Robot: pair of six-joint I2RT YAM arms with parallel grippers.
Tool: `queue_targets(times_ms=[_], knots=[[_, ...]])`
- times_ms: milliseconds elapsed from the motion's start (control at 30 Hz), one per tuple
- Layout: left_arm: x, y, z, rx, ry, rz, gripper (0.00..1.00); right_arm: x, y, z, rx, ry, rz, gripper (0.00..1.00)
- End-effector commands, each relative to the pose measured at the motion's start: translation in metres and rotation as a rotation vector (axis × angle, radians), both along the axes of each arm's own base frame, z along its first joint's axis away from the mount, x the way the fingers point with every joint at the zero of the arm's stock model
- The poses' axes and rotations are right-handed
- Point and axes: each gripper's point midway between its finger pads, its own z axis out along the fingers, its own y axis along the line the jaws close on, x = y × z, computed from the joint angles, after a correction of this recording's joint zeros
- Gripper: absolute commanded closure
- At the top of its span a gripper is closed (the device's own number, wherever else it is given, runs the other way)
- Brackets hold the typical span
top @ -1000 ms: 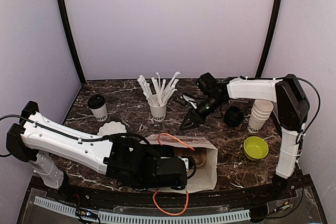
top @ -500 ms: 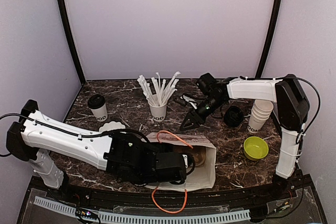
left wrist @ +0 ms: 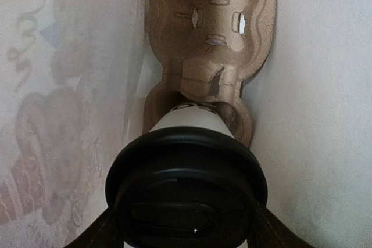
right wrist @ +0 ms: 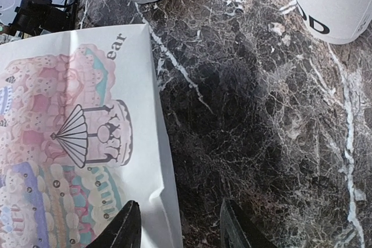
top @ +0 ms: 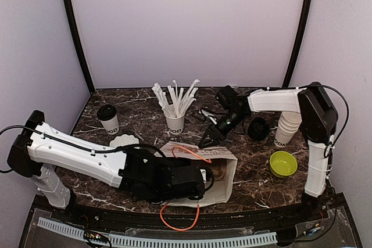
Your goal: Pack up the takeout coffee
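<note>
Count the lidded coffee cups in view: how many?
2. The first cup stands back left on the table; the second cup is held by the left gripper inside the bag. None looks hidden.

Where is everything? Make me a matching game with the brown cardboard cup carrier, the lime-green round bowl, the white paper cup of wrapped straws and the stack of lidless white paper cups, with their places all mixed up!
Things
1. brown cardboard cup carrier
2. lime-green round bowl
3. white paper cup of wrapped straws
4. stack of lidless white paper cups

Places
A. middle of the dark marble table, toward the back
B. inside the white paper bag
C. right side, just behind the bowl
D. right side, nearer the front

Pairs: 1-B, 2-D, 3-A, 4-C
</note>
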Motion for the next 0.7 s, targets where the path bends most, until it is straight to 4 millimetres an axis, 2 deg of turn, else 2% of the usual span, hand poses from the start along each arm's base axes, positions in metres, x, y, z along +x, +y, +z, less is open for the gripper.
queue_targets(times_ms=[0, 167, 333, 467, 667], knots=[[0.006, 0.003, 0.011, -0.053, -0.028, 0.007, 0.57, -0.004, 0.004, -0.014, -0.011, 0.050, -0.003, 0.54], [0.005, 0.003, 0.009, -0.074, -0.018, -0.002, 0.56, -0.006, 0.008, -0.024, -0.023, 0.082, -0.011, 0.54], [0.005, -0.001, 0.005, -0.089, -0.023, -0.008, 0.57, -0.024, 0.019, -0.030, -0.012, 0.130, 0.042, 0.53], [0.008, -0.002, 0.004, -0.089, -0.051, -0.011, 0.57, -0.038, 0.027, -0.026, 0.020, 0.181, 0.090, 0.53], [0.007, -0.001, -0.002, -0.074, -0.036, -0.016, 0.57, -0.033, 0.024, -0.027, -0.003, 0.177, 0.078, 0.53]])
